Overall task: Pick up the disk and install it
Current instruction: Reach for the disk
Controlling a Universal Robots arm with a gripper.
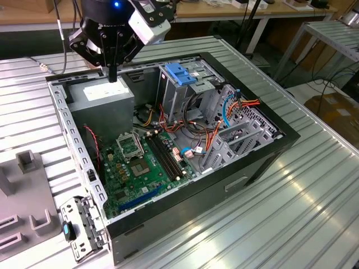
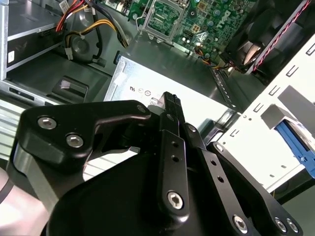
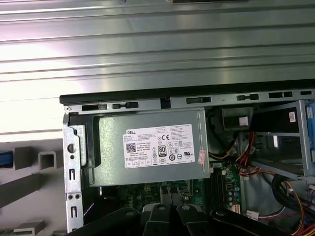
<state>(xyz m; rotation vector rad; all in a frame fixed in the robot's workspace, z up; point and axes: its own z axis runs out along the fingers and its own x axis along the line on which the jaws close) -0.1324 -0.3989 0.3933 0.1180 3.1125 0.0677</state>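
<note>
Disk ungrasped; tool [image 1: 113,77] over power-supply box [image 1: 106,98]

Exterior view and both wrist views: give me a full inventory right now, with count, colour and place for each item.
table: one, silver slatted metal, under everything
computer case: one, black, open, mid-table
power supply: one, grey with white sticker, case's far corner
motherboard: one, green, case floor
drive cage: one, metal with blue handle, beside the power supply
cables: many, red, orange, blue, around the cage
fixture blocks: several, grey, exterior view's left
gripper: one, black, fingers shut, empty, over the power supply
</note>
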